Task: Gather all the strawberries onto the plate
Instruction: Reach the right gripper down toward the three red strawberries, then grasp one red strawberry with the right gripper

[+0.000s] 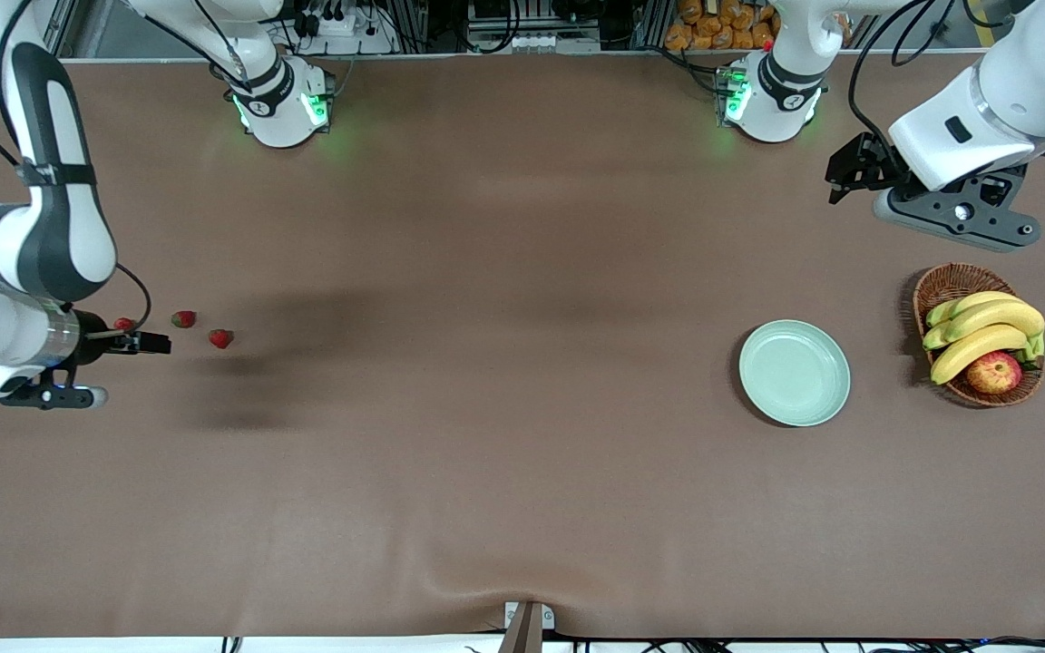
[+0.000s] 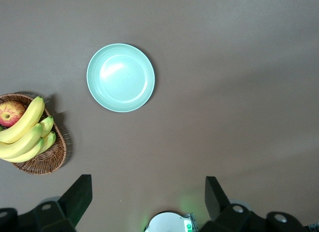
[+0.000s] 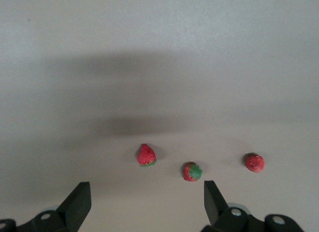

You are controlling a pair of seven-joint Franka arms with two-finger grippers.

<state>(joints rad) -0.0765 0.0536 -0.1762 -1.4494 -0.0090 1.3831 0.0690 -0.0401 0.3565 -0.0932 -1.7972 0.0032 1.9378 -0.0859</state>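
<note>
Three small red strawberries with green tops lie in a loose row on the brown table at the right arm's end (image 1: 125, 324) (image 1: 183, 318) (image 1: 220, 338). All three show in the right wrist view (image 3: 146, 155) (image 3: 192, 171) (image 3: 254, 162). My right gripper (image 1: 143, 343) (image 3: 145, 202) is open and empty, well above the table beside them; no berry is between its fingers. The mint-green plate (image 1: 795, 372) (image 2: 120, 77) sits empty toward the left arm's end. My left gripper (image 1: 858, 168) (image 2: 147, 194) is open and empty, waiting high over the table near its base.
A brown wicker basket (image 1: 938, 288) (image 2: 55, 157) with bananas (image 1: 985, 331) and a red-yellow apple (image 1: 994, 372) stands beside the plate, at the left arm's end. The brown cloth covers the table between the strawberries and the plate.
</note>
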